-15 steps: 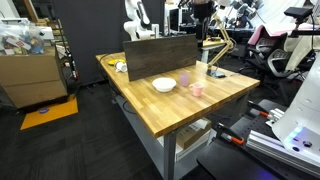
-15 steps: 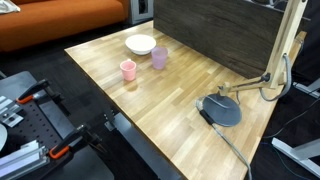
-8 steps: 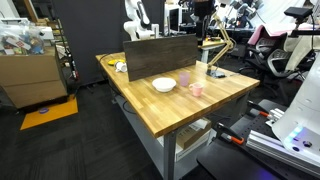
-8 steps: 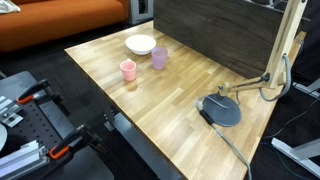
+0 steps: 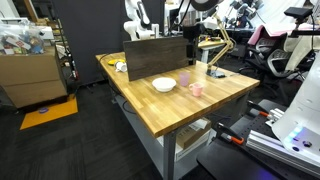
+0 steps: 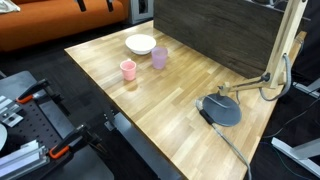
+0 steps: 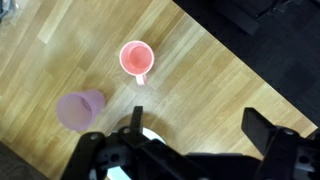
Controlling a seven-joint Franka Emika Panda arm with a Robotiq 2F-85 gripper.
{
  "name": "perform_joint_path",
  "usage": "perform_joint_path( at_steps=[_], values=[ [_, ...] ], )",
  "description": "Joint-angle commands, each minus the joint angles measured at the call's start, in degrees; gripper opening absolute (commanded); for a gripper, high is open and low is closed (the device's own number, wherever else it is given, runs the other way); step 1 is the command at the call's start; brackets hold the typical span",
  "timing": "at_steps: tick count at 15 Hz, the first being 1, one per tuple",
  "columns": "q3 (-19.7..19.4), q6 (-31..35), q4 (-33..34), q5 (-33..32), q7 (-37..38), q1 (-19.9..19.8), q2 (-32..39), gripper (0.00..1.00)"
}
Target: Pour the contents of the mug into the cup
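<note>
Mug: we see it upright on the table, near the cup, not touching it.
Gripper: jaws spread wide, empty, well above both.
Progress: we judge nothing done yet; grasp, lift and pour all remain.

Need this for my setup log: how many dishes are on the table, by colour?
Pink: 1, the mug
Lilac: 1, the cup
White: 1, the bowl
Total: 3
</note>
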Motion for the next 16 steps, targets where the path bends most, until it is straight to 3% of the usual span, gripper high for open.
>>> perform_joint_path(
  at_steps=[1,2,4,9,12,16],
  values=[
    [0.4,2.4,3.3,0.5,-1.8,-0.7,7.6,1.00],
    [0.7,2.0,1.0,0.1,-0.1,-0.7,4.4,1.00],
    [0.8,2.4,2.4,0.0,-0.1,-0.9,7.6,1.00],
    [0.8,2.4,3.2,0.0,-0.2,-0.9,7.9,1.00],
    [0.2,4.0,3.8,6.8,-4.0,-1.7,9.5,1.00],
    [-1.5,5.9,5.0,6.6,-3.2,-4.3,14.5,1.00]
  ],
)
